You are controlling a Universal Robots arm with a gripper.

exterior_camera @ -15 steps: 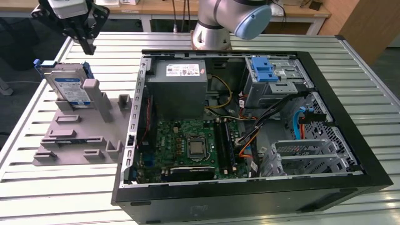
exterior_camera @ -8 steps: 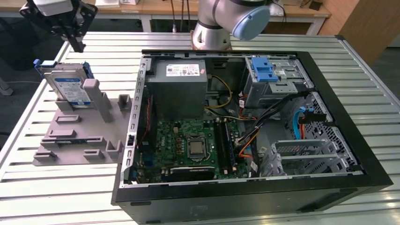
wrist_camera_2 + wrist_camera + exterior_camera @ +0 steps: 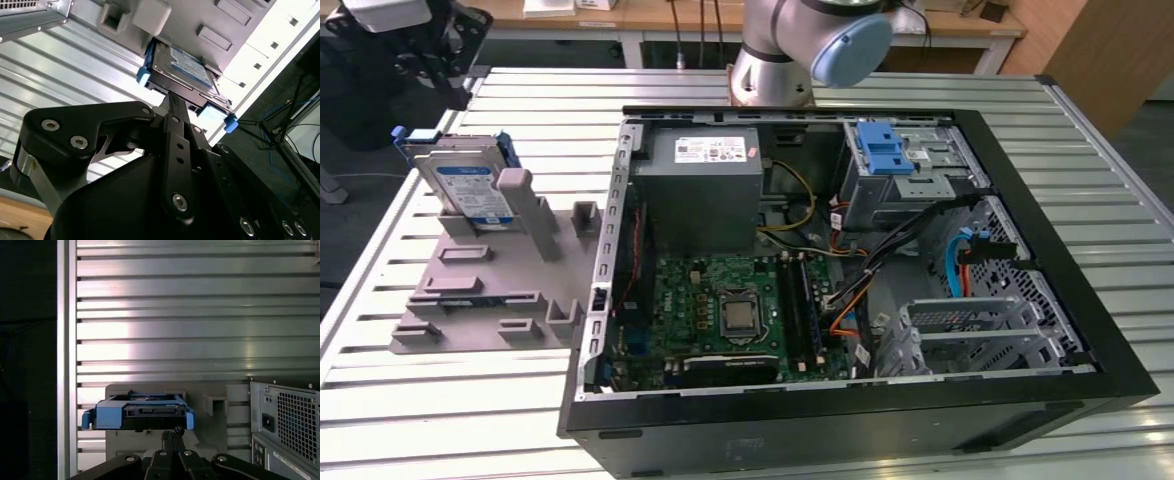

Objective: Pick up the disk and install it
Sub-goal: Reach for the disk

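Exterior view, from its left: the disk [image 3: 464, 185] stands upright in a grey holder [image 3: 480, 300] near the table's [image 3: 427, 400] edge on that side. It is apart from 1 open computer case [image 3: 1101, 350] toward the exterior view's right. In both wrist views the gripper [image 3: 172, 100] [image 3: 172, 432] hangs close to the disk's blue-framed end. Whether it is released or clenched cannot be told.

Open computer case [image 3: 854, 432] (its insides exposed) sits on a ribbed metal table [image 3: 440, 412]. Just beside it, at the exterior view's left, lies a grey holder plate [image 3: 494, 272].
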